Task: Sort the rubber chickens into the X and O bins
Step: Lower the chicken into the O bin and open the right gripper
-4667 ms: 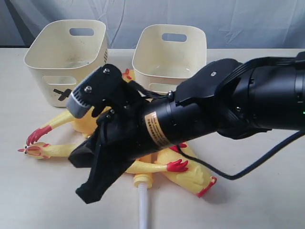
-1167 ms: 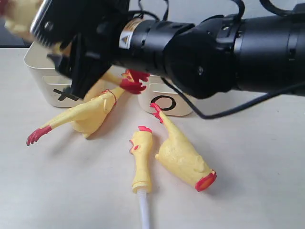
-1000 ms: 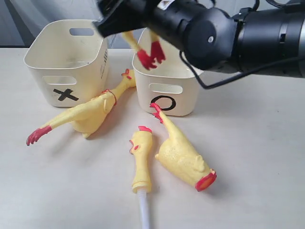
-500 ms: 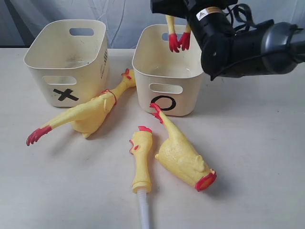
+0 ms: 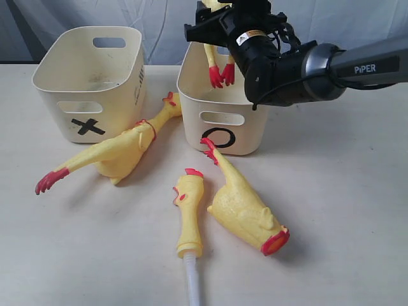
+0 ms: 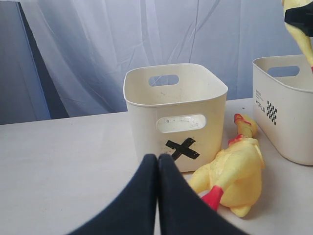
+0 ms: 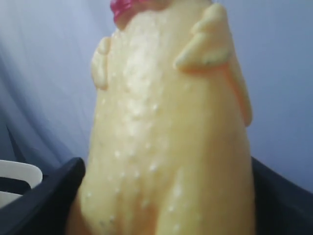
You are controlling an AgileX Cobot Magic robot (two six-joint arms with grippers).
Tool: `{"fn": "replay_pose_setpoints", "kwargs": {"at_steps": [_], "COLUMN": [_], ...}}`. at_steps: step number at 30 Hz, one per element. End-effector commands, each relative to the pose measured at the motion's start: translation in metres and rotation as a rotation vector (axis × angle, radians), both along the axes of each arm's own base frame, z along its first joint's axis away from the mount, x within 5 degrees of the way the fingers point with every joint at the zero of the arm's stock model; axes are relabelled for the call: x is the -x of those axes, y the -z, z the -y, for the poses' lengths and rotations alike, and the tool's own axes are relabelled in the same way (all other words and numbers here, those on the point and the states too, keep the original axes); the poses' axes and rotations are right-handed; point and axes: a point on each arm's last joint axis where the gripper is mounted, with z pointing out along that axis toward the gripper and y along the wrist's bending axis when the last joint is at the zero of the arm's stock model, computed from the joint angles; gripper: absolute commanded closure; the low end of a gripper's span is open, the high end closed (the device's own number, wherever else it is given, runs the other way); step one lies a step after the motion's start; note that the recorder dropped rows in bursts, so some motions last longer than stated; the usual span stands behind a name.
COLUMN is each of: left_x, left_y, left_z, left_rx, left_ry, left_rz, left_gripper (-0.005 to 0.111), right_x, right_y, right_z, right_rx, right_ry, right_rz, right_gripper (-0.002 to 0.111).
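Note:
My right gripper [image 5: 214, 27] is shut on a yellow rubber chicken [image 5: 211, 56] and holds it upright over the O bin [image 5: 226, 137]. Its red feet [image 5: 221, 74] dangle just inside the rim. In the right wrist view the chicken's bumpy body [image 7: 166, 137] fills the frame between the black fingers [image 7: 46, 198]. Three more chickens lie on the table: one [image 5: 118, 153] beside the X bin [image 5: 86, 95], one [image 5: 189, 213] in the middle, one [image 5: 243, 205] in front of the O bin. My left gripper [image 6: 157, 160] is shut and empty, held well above the table in front of the X bin [image 6: 176, 112].
A white tube [image 5: 192, 280] sticks out from the end of the middle chicken toward the table's front edge. A pale curtain hangs behind the bins. The chicken by the X bin [image 6: 234, 171] lies between the two tubs, close to the O bin's wall [image 6: 288, 112].
The right arm lifted one chicken off the pile, swung it up past the X bin and rightward, and now holds it lower, with its feet dipping into the O bin.

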Motion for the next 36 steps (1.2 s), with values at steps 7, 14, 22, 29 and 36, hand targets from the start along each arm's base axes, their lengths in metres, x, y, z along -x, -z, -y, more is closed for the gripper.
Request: {"fn": "replay_pose_setpoints", "kwargs": {"at_steps": [7,14,22,29,36], "left_x": [0.0,0.0,0.0,0.0,0.0], "left_y": [-0.002,-0.002,-0.002,-0.002,-0.002], "left_z": [0.0,0.0,0.0,0.0,0.0], "left_rx": [0.009,0.009,0.009,0.009,0.009], "left_ry": [0.002,0.002,0.002,0.002,0.002], "left_rz": [0.017,0.017,0.017,0.017,0.017], "left_gripper": [0.107,0.107,0.107,0.107,0.107], "right_x": [0.006,0.012,0.015,0.016,0.017], "right_y": [-0.016,-0.007,-0.012,-0.018,-0.028], "right_z": [-0.005,-0.009,-0.007,-0.007,-0.004], "right_rx": [0.022,0.064,0.031,0.077,0.141], "right_ry": [-0.063,-0.127,-0.125,-0.13,-0.12], "right_rz": [-0.093,-0.242,-0.29,-0.253,-0.21], "right_gripper": [0.046,0.047,0.028,0.028,0.028]}}
